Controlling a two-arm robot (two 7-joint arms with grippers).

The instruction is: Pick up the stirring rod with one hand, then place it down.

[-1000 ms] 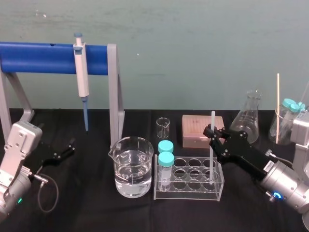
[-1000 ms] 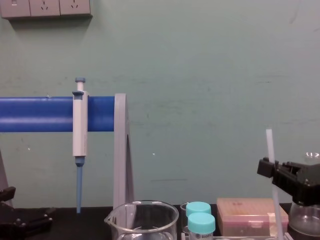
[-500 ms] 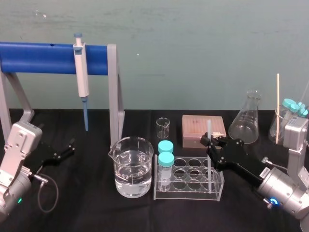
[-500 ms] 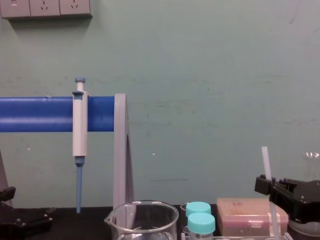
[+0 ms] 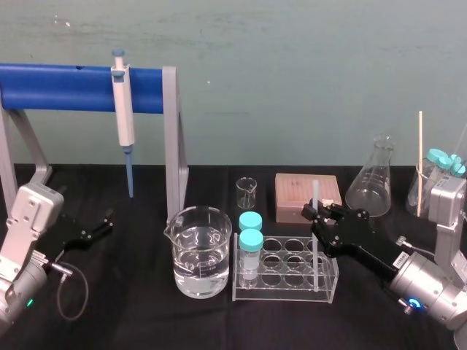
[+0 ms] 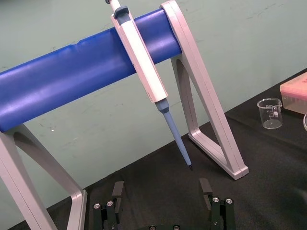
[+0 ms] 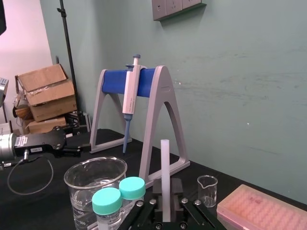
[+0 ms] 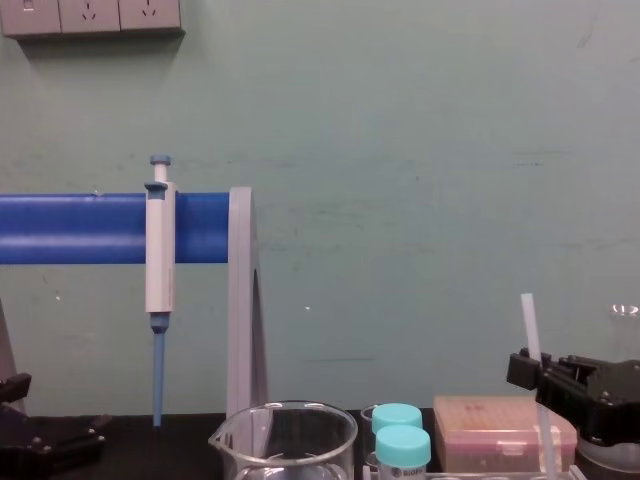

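Nearest: clear plastic rack (image 5: 284, 290) with round open wells. The rod (image 5: 315, 191) stands upright, its lower end in a well at the rack's right end; which row, can't tell. The right end effector (image 5: 319, 216), black and blocky, sits just above that end, pinching the rod mid-length. Step, by my reading: setting it down. Next: ease the jaws apart and back off without tipping the thin, smooth, translucent rod. The left end effector (image 5: 106, 222) is far left of the rack, fingers spread, idle. Behind the rack: pink tip box (image 5: 292, 193), glass flask (image 5: 372, 186).
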